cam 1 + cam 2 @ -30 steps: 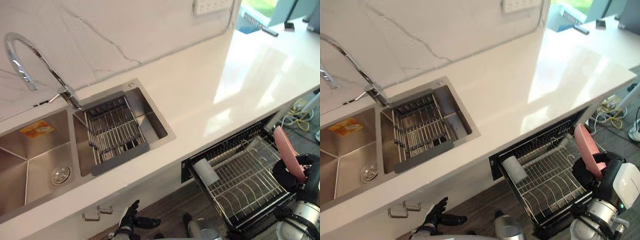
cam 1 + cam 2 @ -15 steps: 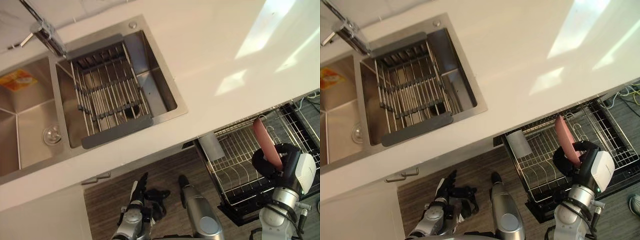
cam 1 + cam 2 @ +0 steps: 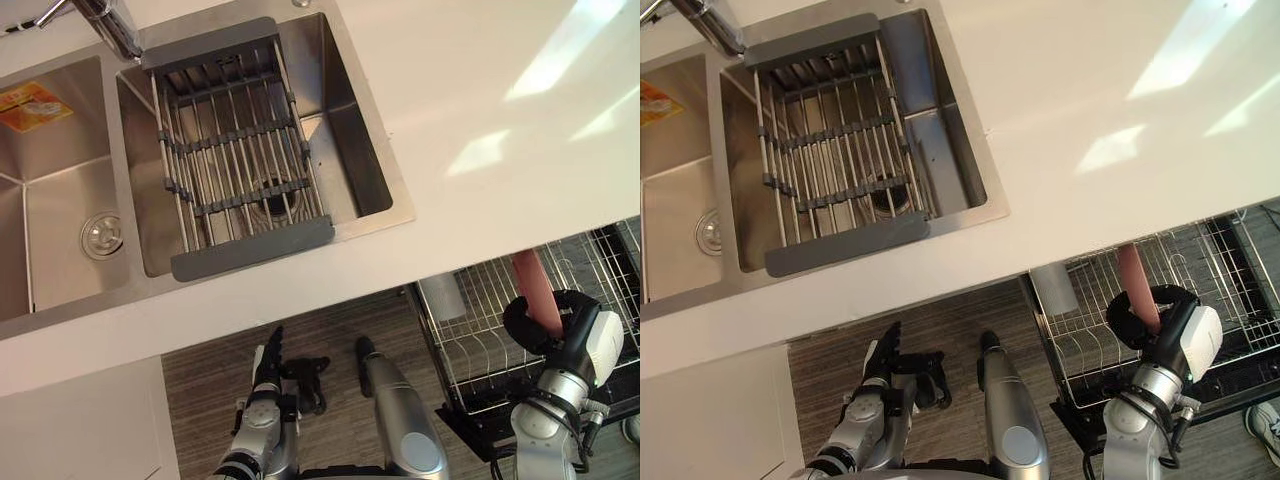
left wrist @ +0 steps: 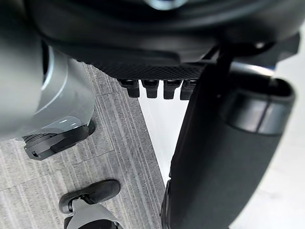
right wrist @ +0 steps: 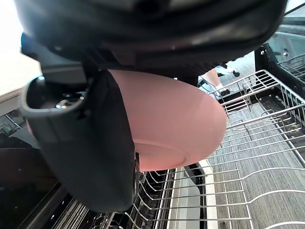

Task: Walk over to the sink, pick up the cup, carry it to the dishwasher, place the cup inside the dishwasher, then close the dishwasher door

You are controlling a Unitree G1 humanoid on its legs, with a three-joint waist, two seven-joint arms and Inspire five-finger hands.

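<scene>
Pink bowl (image 5: 174, 121) pinched at rim by right hand (image 3: 548, 328), held above dishwasher rack (image 3: 478, 335), near right. Judged light, rigid, slippery, chip-prone; rim hold advised. Left hand (image 3: 272, 368) spread, empty.

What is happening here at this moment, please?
The robot stands at the counter, between the sink and the pulled-out dishwasher rack. Its right hand grips a pink dish on edge over that rack, not yet set down. The left hand hangs open near the floor.
</scene>
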